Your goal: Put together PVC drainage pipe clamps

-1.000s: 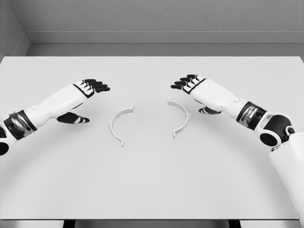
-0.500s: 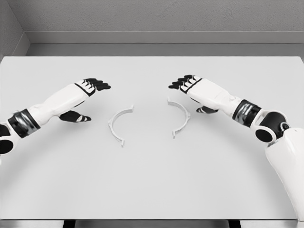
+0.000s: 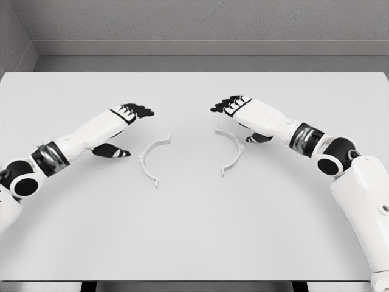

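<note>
Two white half-ring clamp pieces lie flat on the white table (image 3: pixel 194 231), their open sides facing each other. The left clamp half (image 3: pixel 151 159) is just right of my left hand (image 3: pixel 129 130), whose black fingers are spread with the thumb low near the table. The right clamp half (image 3: pixel 231 149) lies below and beside my right hand (image 3: pixel 238 121), which hovers palm down with its fingers extended and its thumb tucked under. Neither hand touches a piece.
The table's back edge (image 3: pixel 194 73) is a little short of a grey wall. Its front edge runs along the bottom of the view. Nothing else stands on the surface.
Both hands have moved inward toward the clamp halves, the left one to the right and slightly down, the right one to the left. The clamp halves have not moved.
</note>
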Robot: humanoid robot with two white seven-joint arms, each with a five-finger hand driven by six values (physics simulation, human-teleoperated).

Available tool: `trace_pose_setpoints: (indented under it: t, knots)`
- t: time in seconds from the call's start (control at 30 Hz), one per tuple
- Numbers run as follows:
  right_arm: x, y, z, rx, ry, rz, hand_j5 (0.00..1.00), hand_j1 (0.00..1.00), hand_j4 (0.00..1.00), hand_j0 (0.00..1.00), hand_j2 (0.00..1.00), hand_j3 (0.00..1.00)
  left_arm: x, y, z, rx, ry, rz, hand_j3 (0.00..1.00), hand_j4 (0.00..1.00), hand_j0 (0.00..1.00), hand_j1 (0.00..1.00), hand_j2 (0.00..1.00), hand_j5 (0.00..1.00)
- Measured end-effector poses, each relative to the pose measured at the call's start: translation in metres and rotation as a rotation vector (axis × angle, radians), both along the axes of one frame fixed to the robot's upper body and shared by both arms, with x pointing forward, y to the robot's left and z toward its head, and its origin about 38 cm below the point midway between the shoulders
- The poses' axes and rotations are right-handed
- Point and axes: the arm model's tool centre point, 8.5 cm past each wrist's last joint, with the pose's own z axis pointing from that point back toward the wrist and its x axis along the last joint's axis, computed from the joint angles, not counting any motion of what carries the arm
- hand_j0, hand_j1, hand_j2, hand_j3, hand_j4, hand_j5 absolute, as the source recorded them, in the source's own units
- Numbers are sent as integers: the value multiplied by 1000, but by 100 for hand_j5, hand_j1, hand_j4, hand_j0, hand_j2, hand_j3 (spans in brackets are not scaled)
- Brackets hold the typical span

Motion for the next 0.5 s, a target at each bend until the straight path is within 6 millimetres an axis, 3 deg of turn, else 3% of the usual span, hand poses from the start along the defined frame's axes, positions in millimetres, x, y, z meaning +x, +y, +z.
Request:
trace_pose_setpoints:
  t: [0.13, 0.5]
  knots:
    - [0, 0, -3, 0, 7, -2, 100, 100, 100, 100, 100, 100, -4, -4, -9, 11, 18, -10, 100, 100, 100, 100, 100, 100]
    - [-8, 8, -9, -7, 17, 25, 100, 100, 100, 100, 100, 100, -2, -17, -9, -6, 12, -26, 100, 100, 100, 100, 100, 100]
